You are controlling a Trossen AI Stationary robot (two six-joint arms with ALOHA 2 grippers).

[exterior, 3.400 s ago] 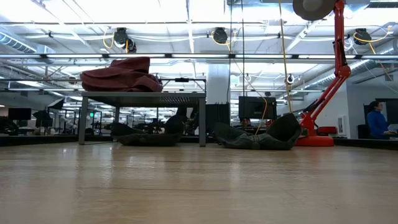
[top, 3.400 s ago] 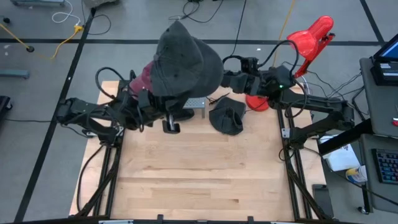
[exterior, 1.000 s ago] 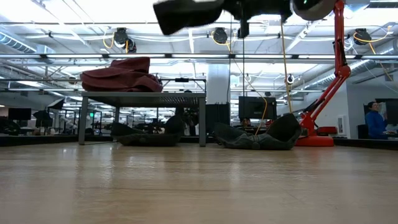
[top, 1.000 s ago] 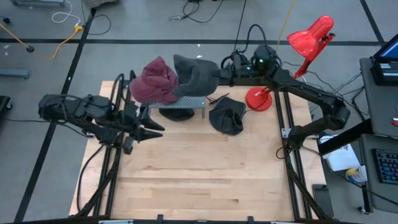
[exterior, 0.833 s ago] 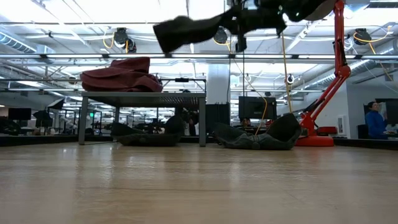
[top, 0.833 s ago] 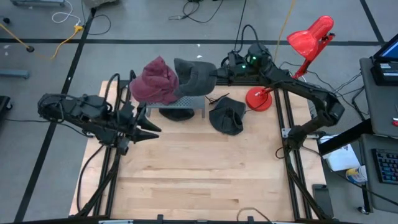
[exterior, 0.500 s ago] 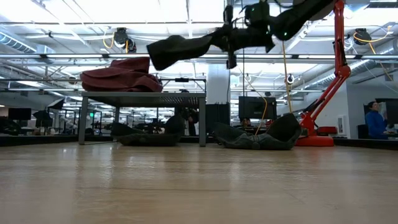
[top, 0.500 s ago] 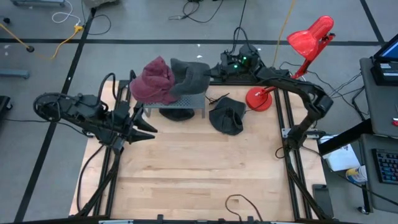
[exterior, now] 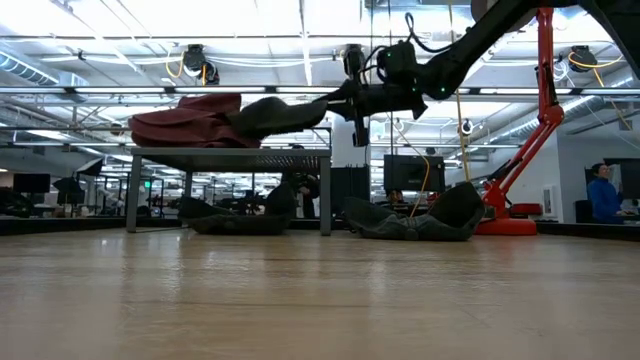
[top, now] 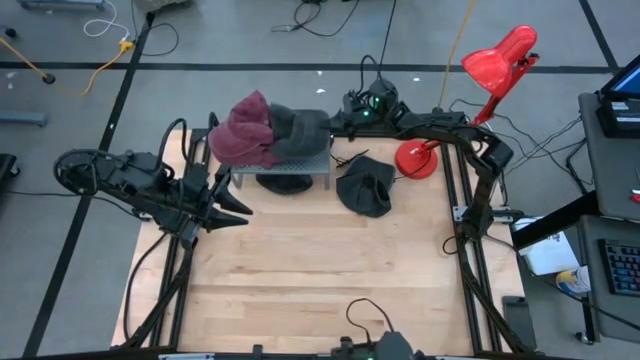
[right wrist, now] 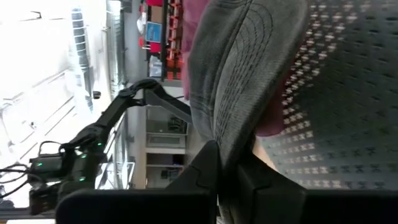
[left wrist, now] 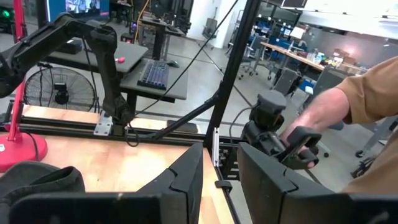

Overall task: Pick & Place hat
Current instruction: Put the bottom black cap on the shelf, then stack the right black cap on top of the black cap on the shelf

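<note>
My right gripper [top: 333,125] is shut on a dark grey hat [top: 300,128] and holds it just above the small metal rack [top: 315,165] at the table's far side. In the low view the grey hat [exterior: 275,115] reaches out to a maroon hat [exterior: 195,122] lying on the rack top. A second dark hat [top: 365,185] lies on the table right of the rack, and another [top: 285,183] lies under it. My left gripper [top: 238,205] hovers open near the table's left edge with nothing between its fingers. My right gripper pinches the grey hat's stitched brim [right wrist: 239,134] between its two fingers. The fingers come in nearly level from the table's right side. The hat stretches out from them toward the left, above the perforated rack top [right wrist: 342,93]. Its free end meets the maroon hat [right wrist: 208,18].
A red desk lamp stands at the far right, with its base [top: 415,160] on the table and its head [top: 500,55] raised. Bare wood fills the table's near half. A person's arm in a tan sleeve [left wrist: 348,106] shows beyond the table.
My right gripper has gone down and toward the table's left edge with the grey hat, and has shut. The hat has come down from high above the rack to just over its top, and its free end now lies beside the maroon hat.
</note>
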